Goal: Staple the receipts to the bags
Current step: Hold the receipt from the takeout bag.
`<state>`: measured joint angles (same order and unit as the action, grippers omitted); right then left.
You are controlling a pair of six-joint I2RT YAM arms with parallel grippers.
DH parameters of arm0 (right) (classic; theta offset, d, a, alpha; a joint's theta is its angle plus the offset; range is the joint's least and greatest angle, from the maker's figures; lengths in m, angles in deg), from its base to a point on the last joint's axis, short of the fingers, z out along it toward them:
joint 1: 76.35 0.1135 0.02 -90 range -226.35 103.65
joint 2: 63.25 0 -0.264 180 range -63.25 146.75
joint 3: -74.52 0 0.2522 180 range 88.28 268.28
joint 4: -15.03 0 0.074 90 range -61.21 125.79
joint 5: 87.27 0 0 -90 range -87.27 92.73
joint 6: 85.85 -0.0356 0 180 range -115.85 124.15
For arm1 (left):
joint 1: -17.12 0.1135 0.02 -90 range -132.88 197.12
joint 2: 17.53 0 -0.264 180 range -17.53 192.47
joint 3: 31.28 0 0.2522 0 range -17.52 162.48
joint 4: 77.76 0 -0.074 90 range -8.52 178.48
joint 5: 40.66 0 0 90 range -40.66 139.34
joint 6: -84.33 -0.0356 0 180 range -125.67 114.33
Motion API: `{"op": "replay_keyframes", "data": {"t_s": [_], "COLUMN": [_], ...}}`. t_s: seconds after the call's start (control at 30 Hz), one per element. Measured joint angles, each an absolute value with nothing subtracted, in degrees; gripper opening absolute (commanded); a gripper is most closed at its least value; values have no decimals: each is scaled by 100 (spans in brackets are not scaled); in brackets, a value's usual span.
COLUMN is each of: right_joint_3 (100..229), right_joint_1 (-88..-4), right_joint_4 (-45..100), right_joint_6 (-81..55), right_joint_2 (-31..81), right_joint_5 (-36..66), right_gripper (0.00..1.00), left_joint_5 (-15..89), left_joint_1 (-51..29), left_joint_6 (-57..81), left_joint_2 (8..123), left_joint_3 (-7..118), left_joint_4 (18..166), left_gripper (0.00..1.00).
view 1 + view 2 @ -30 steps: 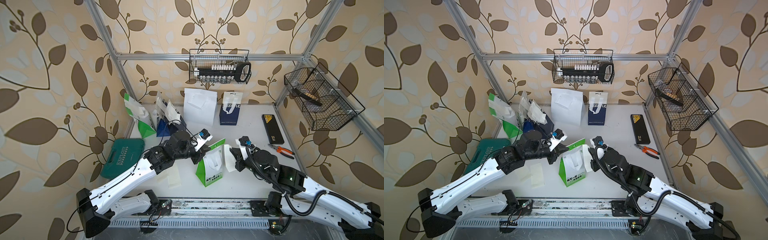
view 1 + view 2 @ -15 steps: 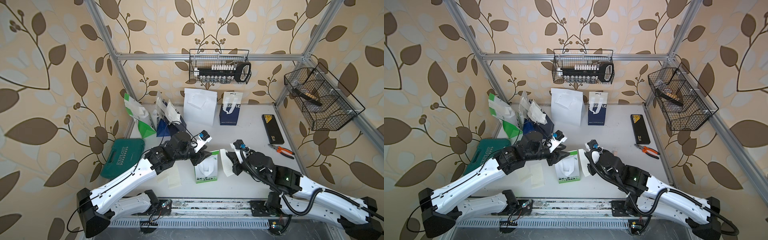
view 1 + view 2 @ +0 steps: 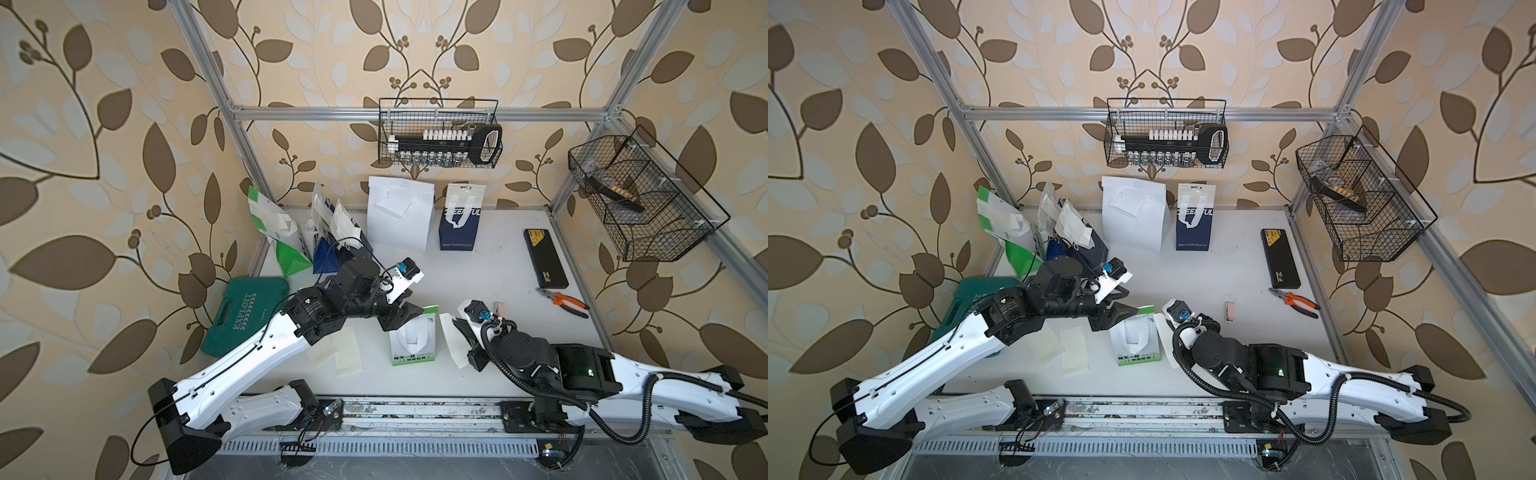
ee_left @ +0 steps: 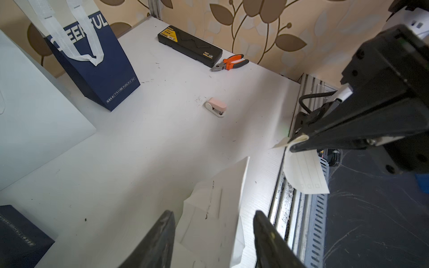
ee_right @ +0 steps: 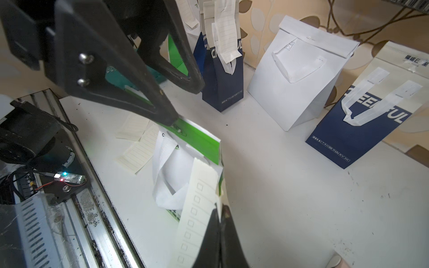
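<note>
Judging by the lined slips hanging from the back-left bags (image 5: 222,76), about half the job looks done, while the plain white bag (image 3: 399,216), the navy bag (image 3: 459,224) beside it and the white-and-green bag (image 3: 411,345) standing upright near the front show none. The left gripper (image 3: 405,318) stands with jaws apart at that standing bag's green top, and the right gripper (image 5: 220,208) is pinched tight on a receipt (image 5: 195,208) just beside it (two loose receipts (image 3: 347,351) wait nearby). Nothing blocks the pink stapler (image 4: 216,107), which sits alone behind the right arm, well clear of the pliers (image 3: 563,301) and black case (image 3: 545,257).
</note>
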<state>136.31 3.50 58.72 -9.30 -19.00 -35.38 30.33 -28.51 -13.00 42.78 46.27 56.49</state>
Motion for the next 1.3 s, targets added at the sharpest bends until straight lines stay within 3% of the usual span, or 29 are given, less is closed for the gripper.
{"op": "replay_keyframes", "data": {"t_s": [0.57,1.3], "right_joint_3": [14280,14463], "right_joint_1": [519,276], "right_joint_4": [5276,4784], "right_joint_6": [-810,-1085], "right_joint_2": [-235,148], "right_joint_5": [-3582,-3654], "right_gripper": [0,0], "left_joint_5": [2310,2275], "left_joint_1": [-2375,-2368], "left_joint_6": [-1331,-1464], "left_joint_2": [3981,4123], "left_joint_3": [4732,4686], "left_joint_4": [4943,4875], "left_gripper": [56,44]}}
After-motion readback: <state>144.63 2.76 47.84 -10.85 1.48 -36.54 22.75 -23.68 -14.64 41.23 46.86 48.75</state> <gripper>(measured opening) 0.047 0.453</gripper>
